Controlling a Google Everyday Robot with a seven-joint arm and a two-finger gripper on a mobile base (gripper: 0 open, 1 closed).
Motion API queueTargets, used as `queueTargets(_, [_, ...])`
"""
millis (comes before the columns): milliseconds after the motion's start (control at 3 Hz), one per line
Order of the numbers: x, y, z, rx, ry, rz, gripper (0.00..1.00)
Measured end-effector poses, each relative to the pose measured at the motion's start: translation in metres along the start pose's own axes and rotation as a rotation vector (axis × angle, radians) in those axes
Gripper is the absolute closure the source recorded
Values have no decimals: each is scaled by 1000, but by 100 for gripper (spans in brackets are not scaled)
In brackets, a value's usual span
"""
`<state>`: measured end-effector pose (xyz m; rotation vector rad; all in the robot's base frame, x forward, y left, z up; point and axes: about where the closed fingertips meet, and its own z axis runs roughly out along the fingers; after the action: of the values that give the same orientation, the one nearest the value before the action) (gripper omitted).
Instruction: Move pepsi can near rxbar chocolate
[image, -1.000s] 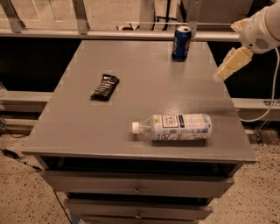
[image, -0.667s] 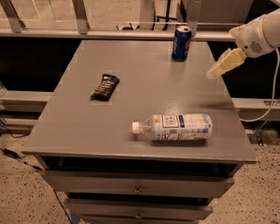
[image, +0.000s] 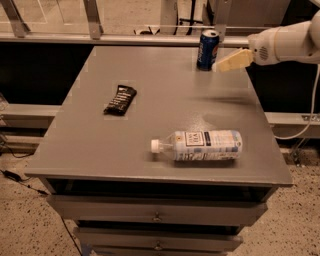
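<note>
The pepsi can (image: 207, 49), dark blue with a silver top, stands upright at the far edge of the grey table (image: 165, 100), right of centre. The rxbar chocolate (image: 120, 99), a flat black bar with pale lettering, lies on the table's left half. My gripper (image: 220, 66) reaches in from the right on a white arm (image: 285, 44); its cream-coloured tip is just right of the can near the height of its top, close beside it.
A clear plastic water bottle (image: 199, 145) with a white cap lies on its side near the table's front right. Drawers (image: 157, 216) sit below the tabletop. A metal rail (image: 125, 37) runs behind the table. A cable (image: 307, 115) hangs at the right.
My gripper has moved left and toward the far edge, from over the table's right edge to right beside the pepsi can. The can, bar and bottle have not moved.
</note>
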<state>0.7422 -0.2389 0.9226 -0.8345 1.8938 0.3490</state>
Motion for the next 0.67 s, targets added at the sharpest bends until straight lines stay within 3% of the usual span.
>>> queueTargets(333, [-16,-7,34,26,-85,23,0])
queueTargets(667, [-22,-21,70,60,-130,16,0])
